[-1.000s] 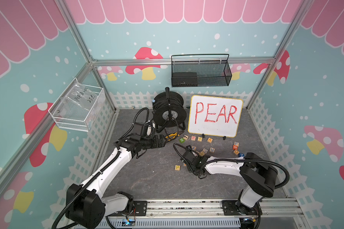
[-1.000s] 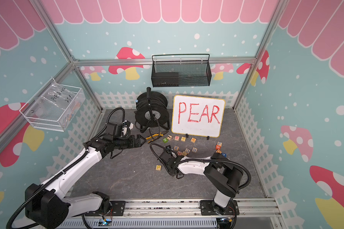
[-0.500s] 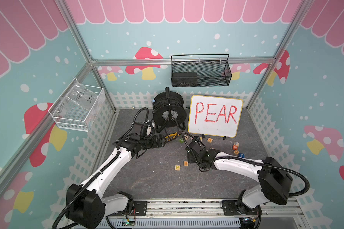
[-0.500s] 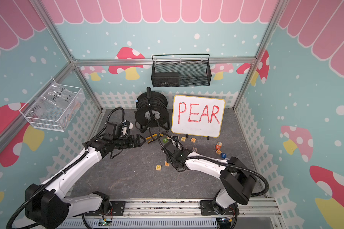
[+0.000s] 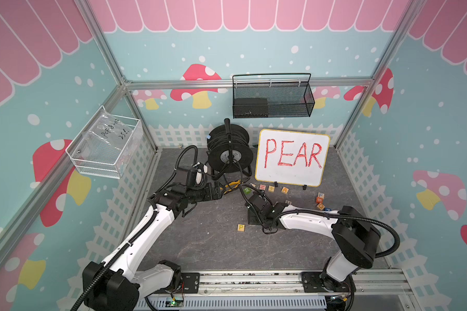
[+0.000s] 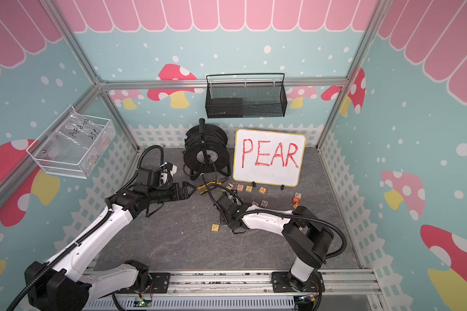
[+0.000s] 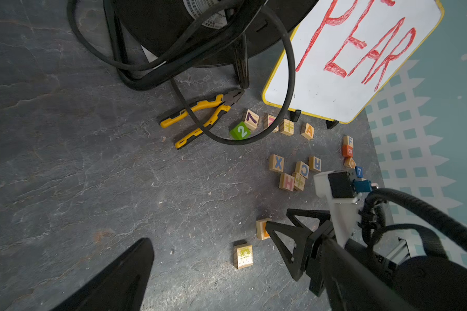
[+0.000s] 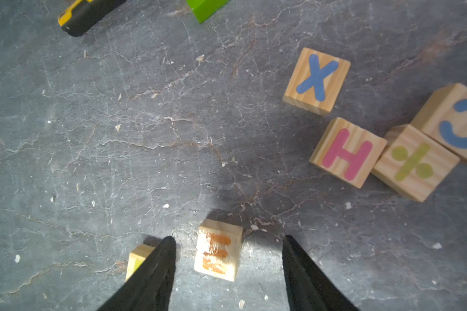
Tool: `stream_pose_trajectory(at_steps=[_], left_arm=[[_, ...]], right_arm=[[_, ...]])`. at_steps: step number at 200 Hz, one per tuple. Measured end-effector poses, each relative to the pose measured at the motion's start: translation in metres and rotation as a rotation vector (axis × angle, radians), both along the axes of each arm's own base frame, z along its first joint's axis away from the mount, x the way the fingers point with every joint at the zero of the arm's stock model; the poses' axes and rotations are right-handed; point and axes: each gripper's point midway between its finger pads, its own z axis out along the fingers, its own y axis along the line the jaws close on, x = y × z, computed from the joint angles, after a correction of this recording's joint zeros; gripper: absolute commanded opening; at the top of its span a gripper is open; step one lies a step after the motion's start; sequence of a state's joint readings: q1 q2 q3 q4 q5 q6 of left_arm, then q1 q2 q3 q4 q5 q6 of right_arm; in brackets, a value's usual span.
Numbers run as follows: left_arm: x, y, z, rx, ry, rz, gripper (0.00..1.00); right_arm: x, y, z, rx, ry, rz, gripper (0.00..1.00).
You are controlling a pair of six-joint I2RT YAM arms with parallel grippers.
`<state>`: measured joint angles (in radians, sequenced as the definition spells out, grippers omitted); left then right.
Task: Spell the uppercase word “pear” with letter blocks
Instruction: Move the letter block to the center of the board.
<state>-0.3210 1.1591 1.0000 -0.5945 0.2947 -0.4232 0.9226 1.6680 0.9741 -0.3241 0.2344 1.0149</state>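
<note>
The E block [image 8: 218,250] lies flat on the grey floor between the fingers of my right gripper [image 8: 229,238]. That gripper is open and touches neither side of the block. The yellow P block [image 5: 241,228] [image 6: 215,227] [image 7: 243,255] sits just beside it, half hidden behind one finger [image 8: 157,269]. In both top views the right gripper [image 5: 254,216] [image 6: 224,215] covers the E. The A block [image 7: 308,131] [image 5: 285,190] stands in the row under the whiteboard. The blue R block [image 7: 315,163] [image 6: 264,203] is in the loose cluster. My left gripper [image 6: 192,189] hovers open and empty near the pliers.
A black cable reel [image 5: 229,153], yellow pliers [image 7: 197,118] and the whiteboard [image 5: 291,157] stand at the back. Other blocks include green 2 [image 7: 240,131], X [image 8: 317,79], H [image 8: 347,153] and a small stack [image 7: 348,148]. Fence walls ring the floor.
The right arm reached toward the back, leaving the E on the floor beside P, then came back down around it. Its jaws have widened. The left arm has shifted slightly to the left.
</note>
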Motion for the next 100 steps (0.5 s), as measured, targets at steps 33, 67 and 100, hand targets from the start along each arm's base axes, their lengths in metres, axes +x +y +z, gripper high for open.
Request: stream_pose_trajectory(at_steps=[33,67,100], left_arm=[[0.0,0.001,0.0,0.002,-0.001,0.003,0.99],[0.001,0.001,0.0,0.005,-0.001,0.006,0.99],[0.001,0.001,0.0,0.005,-0.001,0.006,0.99]], right_arm=[[0.004,0.006,-0.004,-0.009,0.011,-0.005,0.55],[0.0,0.006,-0.013,-0.034,0.031,0.0,0.51],[-0.006,0.006,-0.018,-0.049,0.046,0.005,0.5]])
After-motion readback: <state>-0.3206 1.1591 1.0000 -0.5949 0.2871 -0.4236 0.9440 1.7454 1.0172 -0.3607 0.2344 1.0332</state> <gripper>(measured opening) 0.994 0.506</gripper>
